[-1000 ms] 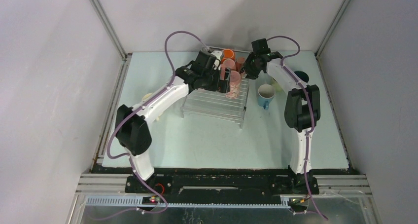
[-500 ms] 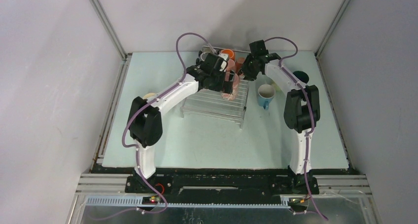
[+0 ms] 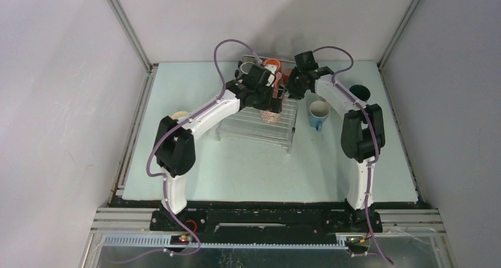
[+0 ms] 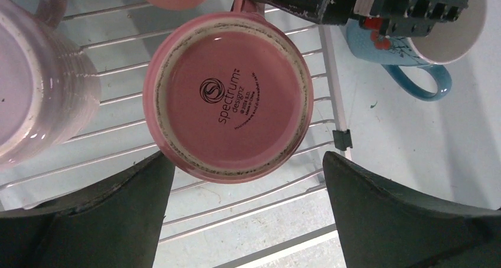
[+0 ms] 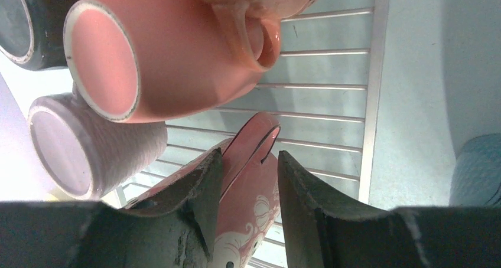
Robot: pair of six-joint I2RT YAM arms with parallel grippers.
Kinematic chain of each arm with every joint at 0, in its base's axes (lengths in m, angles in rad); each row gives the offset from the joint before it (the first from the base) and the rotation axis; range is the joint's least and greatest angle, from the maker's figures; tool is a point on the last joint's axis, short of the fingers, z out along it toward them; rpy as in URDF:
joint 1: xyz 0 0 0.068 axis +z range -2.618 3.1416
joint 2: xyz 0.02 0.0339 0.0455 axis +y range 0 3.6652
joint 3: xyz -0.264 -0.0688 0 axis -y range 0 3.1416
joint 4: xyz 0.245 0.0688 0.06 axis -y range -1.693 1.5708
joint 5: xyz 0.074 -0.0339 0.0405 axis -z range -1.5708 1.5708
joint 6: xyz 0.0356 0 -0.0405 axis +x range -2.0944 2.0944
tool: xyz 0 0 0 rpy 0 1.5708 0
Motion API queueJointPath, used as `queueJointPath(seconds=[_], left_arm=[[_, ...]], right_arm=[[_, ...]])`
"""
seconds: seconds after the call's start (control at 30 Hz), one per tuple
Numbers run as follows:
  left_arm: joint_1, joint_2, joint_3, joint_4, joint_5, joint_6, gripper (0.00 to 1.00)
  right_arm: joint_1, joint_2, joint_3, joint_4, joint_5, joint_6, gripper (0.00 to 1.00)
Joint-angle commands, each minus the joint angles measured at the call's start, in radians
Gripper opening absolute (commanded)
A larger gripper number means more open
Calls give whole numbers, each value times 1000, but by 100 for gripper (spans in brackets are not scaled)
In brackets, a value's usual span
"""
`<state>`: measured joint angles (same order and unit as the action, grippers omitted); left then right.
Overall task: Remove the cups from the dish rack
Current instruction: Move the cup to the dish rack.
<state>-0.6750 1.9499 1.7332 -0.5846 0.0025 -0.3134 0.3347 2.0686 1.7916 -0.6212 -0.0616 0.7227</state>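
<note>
site condition: the rack [image 3: 254,126] is standing at the far middle of the surface [image 3: 236,167]. a blue mug [image 3: 319,111] is sitting upright on the surface just beside the rack's right edge.

rack contents: mugs are crowding the far part of the rack. an orange mug [image 3: 273,63] is sitting at its far edge. in the right wrist view a plain pink mug [image 5: 159,61], a lilac mug [image 5: 88,144] and a dark grey mug [image 5: 20,26] are bunching close together, bottoms showing. a patterned pink mug [image 4: 227,97] is sitting upside down on the wires near the rack's right edge, with the maker's stamp on its bottom facing up.

left tool [image 4: 245,162]: it is hovering over the patterned pink mug. its fingers are standing wide apart, one on each side of the mug's bottom, and are not clamping it.

right tool [image 5: 249,156]: it is reaching in from the right side of the rack. its fingers are standing partly apart and bracketing the handle [image 5: 254,141] of the patterned pink mug. the handle is filling nearly the whole gap. it cannot be told whether the pads are pressing on it.

off the rack: a dark mug [image 3: 359,92] is sitting near the far right corner of the surface. a cream mug [image 3: 179,115] is sitting toward the left edge, partly hidden behind the left arm [image 3: 201,117].
</note>
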Motion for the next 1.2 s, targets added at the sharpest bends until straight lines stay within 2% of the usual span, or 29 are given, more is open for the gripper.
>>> queueJointPath(seconds=[0.0,0.47,0.8,1.0,1.17], left_arm=[[-5,-47,-12,34,-30,17,100],[-6,-100,-92,32,-83,38,100],[-5,-128,-133,29,-116,69,100],[-3,-152,-153,28,-128,105,100],[15,-161,-139,17,-95,123,100]], right_arm=[[38,-47,-22,-40,0,-15,47],[78,-87,-88,-12,2,-14,46],[102,-83,-69,-14,-3,-23,47],[108,-75,-45,-22,-7,-43,49],[117,-66,-25,-35,-3,-65,57]])
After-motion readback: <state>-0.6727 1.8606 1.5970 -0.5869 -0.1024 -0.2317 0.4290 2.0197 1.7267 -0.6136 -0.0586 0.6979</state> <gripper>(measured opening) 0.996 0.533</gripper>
